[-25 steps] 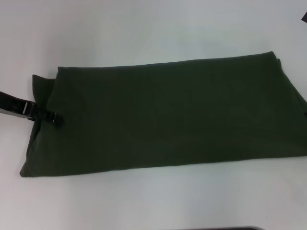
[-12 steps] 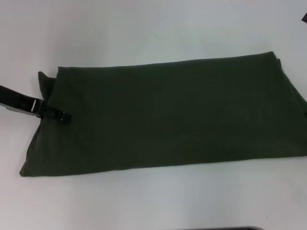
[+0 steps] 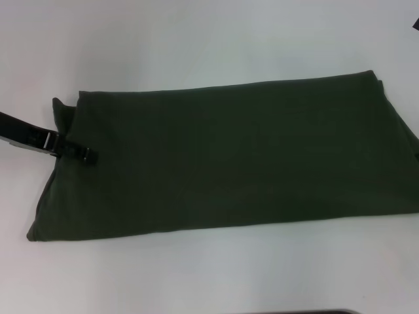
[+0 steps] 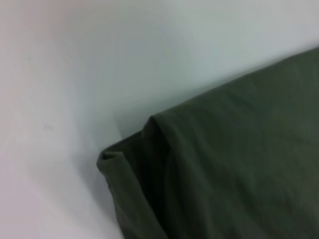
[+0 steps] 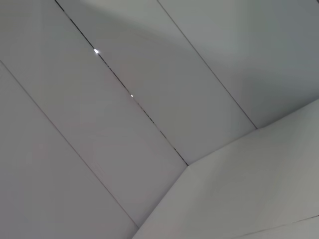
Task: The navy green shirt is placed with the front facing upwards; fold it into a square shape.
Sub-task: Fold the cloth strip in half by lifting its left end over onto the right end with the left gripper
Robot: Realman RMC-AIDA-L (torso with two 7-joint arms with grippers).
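From the head, the dark olive-green cotton shirt [image 3: 222,160] lies folded into a long band across the white desk [image 3: 196,39], the left hand [image 3: 90,156] resting on its left end; whether it grips, I cannot tell. The left wrist shows only a folded shirt corner [image 4: 129,154] on the desk. The right wrist shows only pale panels [image 5: 149,99].

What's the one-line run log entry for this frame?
stage: shirt folded to long band, not square | left gripper on band's left end | right gripper: not in view | surface: white table
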